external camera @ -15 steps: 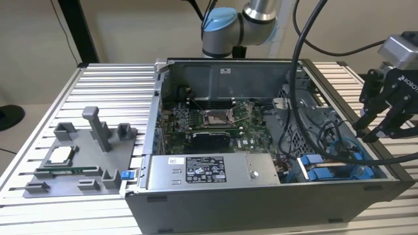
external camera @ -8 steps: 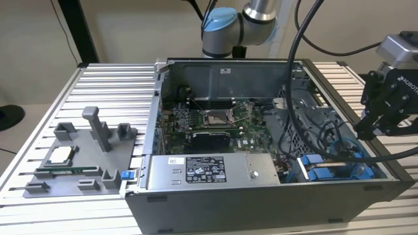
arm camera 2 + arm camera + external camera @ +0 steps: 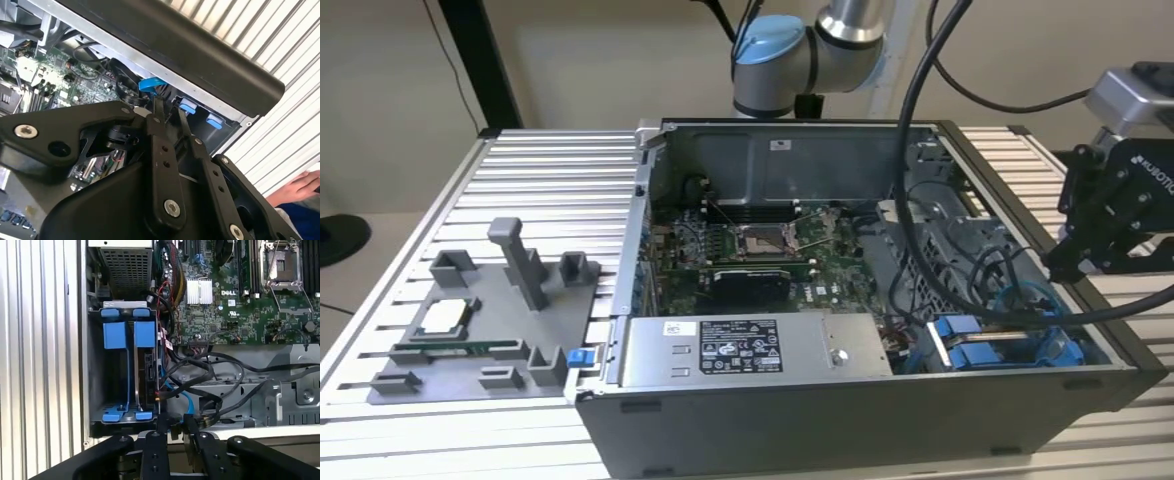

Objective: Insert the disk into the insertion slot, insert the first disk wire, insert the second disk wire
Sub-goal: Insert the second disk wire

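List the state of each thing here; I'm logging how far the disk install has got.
Case: open, side panel off.
Slot: holds two blue carriers side by side.
Disk: appears seated in the slot, on edge.
Wires: looped loosely beside the slot; plugged in or not, cannot tell.
Gripper: open with a narrow gap, holding nothing, at the case edge by the slot.

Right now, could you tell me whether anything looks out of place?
Nothing looks damaged; loose black cables sprawl tangled beside the insertion slot, and a person's hand sits outside the case.
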Motion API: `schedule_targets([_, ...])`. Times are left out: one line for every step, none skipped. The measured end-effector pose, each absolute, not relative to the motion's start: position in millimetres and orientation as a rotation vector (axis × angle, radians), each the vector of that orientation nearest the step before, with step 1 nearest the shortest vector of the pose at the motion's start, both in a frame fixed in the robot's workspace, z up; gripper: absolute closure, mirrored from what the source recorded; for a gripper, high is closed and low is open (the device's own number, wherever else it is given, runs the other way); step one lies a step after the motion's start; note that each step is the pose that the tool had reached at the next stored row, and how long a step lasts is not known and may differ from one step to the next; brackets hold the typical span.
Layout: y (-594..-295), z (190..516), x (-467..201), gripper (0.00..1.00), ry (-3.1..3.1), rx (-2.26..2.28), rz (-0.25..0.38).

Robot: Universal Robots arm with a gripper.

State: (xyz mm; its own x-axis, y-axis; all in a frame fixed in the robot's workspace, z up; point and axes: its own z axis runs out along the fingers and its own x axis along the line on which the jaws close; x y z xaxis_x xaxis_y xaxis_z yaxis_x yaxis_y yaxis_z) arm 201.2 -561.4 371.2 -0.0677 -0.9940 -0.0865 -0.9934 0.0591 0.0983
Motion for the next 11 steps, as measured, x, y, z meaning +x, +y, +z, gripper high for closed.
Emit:
schedule_targets([-561.4, 371.2, 201.1, 0.00, -2.290, 2.136, -0.208])
schedule_targets([-561.4, 371.2, 201.1, 0.00, -2.298, 2.130, -0.210])
schedule_targets([-561.4, 371.2, 201.0, 0.00, -2.304, 2.125, -0.211])
schedule_targets([-561.4, 371.2, 201.0, 0.00, -2.312, 2.119, -0.213])
schedule_targets([-561.4, 371.2, 200.9, 0.00, -2.319, 2.113, -0.215])
schedule_targets([-561.4, 371.1, 200.8, 0.00, -2.325, 2.107, -0.216])
schedule_targets([-561.4, 371.1, 200.8, 0.00, -2.331, 2.102, -0.217])
schedule_targets([-561.4, 371.1, 200.8, 0.00, -2.334, 2.100, -0.218])
schedule_targets([-561.3, 371.1, 200.8, 0.00, -2.335, 2.099, -0.218])
schedule_targets([-561.4, 371.1, 200.8, 0.00, -2.336, 2.098, -0.218])
schedule_targets([-561.4, 371.2, 200.8, 0.00, -2.337, 2.097, -0.217])
